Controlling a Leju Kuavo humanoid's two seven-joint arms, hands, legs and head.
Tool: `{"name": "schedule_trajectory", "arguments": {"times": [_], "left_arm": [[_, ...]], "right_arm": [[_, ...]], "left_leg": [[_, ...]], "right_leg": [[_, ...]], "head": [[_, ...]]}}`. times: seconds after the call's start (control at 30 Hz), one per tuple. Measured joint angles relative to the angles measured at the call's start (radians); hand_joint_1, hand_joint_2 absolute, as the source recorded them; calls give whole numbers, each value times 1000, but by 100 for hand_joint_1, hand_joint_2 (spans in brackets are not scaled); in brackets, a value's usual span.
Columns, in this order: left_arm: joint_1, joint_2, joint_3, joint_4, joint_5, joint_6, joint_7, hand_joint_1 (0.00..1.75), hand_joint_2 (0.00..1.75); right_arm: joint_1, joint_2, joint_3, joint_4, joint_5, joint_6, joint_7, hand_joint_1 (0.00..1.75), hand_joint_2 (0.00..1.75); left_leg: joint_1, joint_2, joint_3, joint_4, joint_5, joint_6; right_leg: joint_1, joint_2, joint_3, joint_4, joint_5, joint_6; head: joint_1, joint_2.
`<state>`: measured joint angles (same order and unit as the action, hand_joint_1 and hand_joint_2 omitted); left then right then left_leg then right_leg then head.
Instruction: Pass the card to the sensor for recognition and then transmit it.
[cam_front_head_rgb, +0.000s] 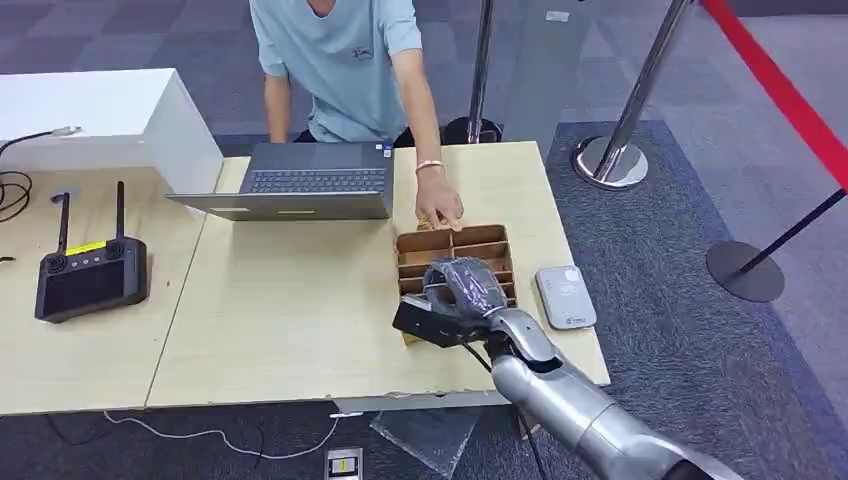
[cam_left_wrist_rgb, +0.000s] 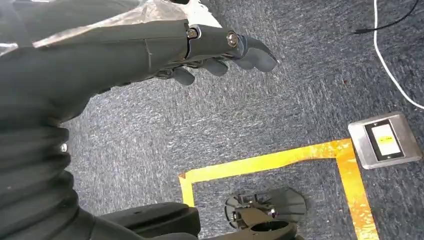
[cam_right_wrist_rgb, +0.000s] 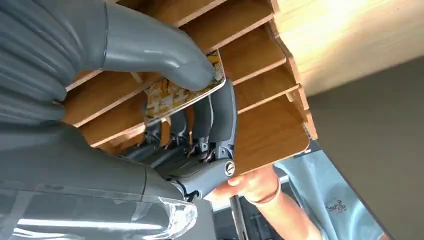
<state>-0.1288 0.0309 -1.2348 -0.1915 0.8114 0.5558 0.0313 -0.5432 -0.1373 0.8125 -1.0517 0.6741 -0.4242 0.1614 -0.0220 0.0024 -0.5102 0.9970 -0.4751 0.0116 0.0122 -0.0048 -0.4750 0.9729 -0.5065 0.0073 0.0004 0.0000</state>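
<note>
My right hand (cam_front_head_rgb: 462, 285) hovers over the brown slotted card rack (cam_front_head_rgb: 480, 247) on the table. Up close, its thumb and fingers (cam_right_wrist_rgb: 220, 112) pinch a yellow patterned card (cam_right_wrist_rgb: 172, 95) just over the rack's wooden dividers (cam_right_wrist_rgb: 260, 55). The grey card sensor (cam_front_head_rgb: 566, 296) lies flat on the table to the right of the rack. My left hand (cam_left_wrist_rgb: 215, 50) hangs beside my body above the carpet, fingers loosely apart and holding nothing.
A person in a light blue shirt (cam_front_head_rgb: 345, 60) sits behind the table, one hand (cam_front_head_rgb: 438, 208) on the rack's far edge. A laptop (cam_front_head_rgb: 300, 180) sits at the back, a black controller (cam_front_head_rgb: 88, 275) at the left. Stanchions (cam_front_head_rgb: 615, 150) and a red belt stand to the right.
</note>
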Motion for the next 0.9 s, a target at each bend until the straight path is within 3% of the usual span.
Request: {"name": "schedule_trajectory", "arguments": {"times": [0.3, 0.37, 0.5, 0.9], "left_arm": [[0, -3, 0, 0, 1, 0, 0, 0, 175], [0, -3, 0, 0, 1, 0, 0, 0, 175], [0, -4, 0, 0, 1, 0, -2, 0, 175], [0, -3, -1, 0, 3, -2, -11, 0, 175]], "right_arm": [[-2, -2, -5, 5, -3, -12, -8, 154, 175], [-2, -1, -5, 8, -5, -19, -12, 175, 175], [-7, -2, -8, 9, -10, -28, -8, 175, 175], [-40, -7, -23, -171, 108, 24, 182, 175, 175]], "left_leg": [[0, 0, 0, 0, 0, 0], [0, 0, 0, 0, 0, 0], [0, 0, 0, 0, 0, 0], [0, 0, 0, 0, 0, 0]], "right_leg": [[0, 0, 0, 0, 0, 0], [0, 0, 0, 0, 0, 0], [0, 0, 0, 0, 0, 0], [0, 0, 0, 0, 0, 0]], "head": [[0, 0], [0, 0], [0, 0], [0, 0]]}}
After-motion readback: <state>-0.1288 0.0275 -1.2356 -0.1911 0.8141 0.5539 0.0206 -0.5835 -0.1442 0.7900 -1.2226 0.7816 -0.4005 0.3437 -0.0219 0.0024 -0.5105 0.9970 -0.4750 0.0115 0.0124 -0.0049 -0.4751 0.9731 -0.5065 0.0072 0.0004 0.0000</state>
